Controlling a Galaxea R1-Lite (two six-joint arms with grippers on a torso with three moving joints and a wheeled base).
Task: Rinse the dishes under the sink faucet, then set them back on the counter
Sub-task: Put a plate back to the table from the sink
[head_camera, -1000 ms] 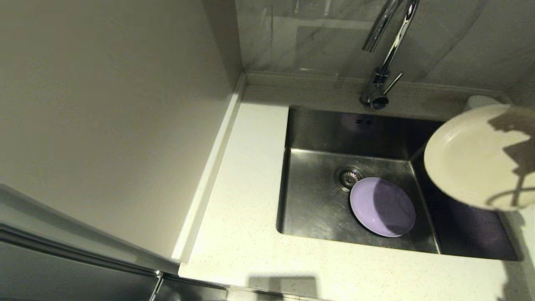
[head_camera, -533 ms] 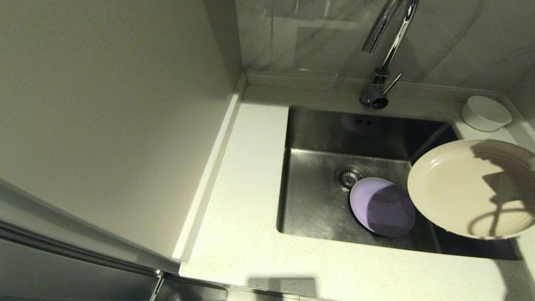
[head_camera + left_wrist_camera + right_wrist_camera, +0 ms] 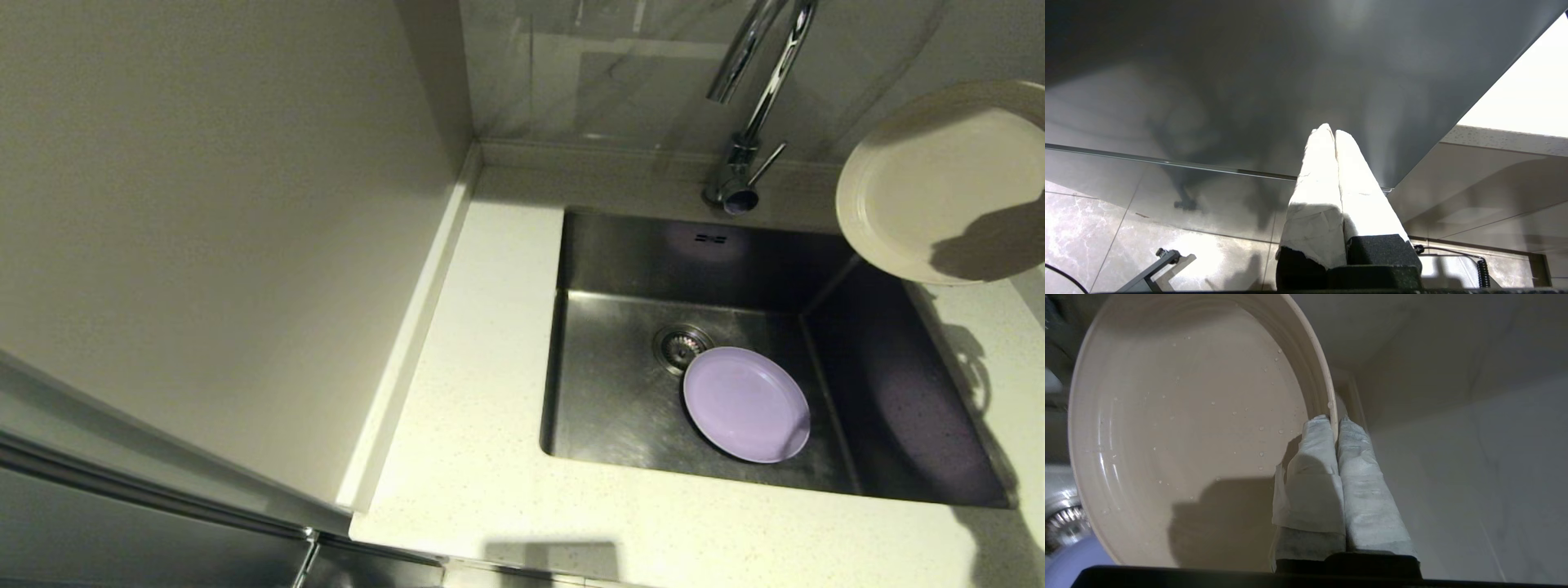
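Note:
A cream plate (image 3: 931, 180) hangs tilted in the air over the back right corner, right of the faucet (image 3: 751, 106). My right gripper (image 3: 1336, 420) is shut on its rim, one finger on each face. Water drops dot the cream plate (image 3: 1188, 428) inside. The head view shows only that gripper's shadow on the plate. A lilac plate (image 3: 746, 404) lies flat in the sink (image 3: 620, 408), just right of the drain strainer (image 3: 680, 345). My left gripper (image 3: 1331, 131) is shut on nothing, parked low in front of a dark cabinet face.
The counter (image 3: 482, 343) runs along the sink's left and front, with a raised edge against the tall side panel (image 3: 245, 245). A narrower strip of counter (image 3: 996, 343) lies right of the sink. A tiled wall stands behind the faucet.
The cream plate dipped toward the sink's front right, then rose and swung back to the far right corner, tilting more upright. Its shadow has left the lilac plate, which stayed put.

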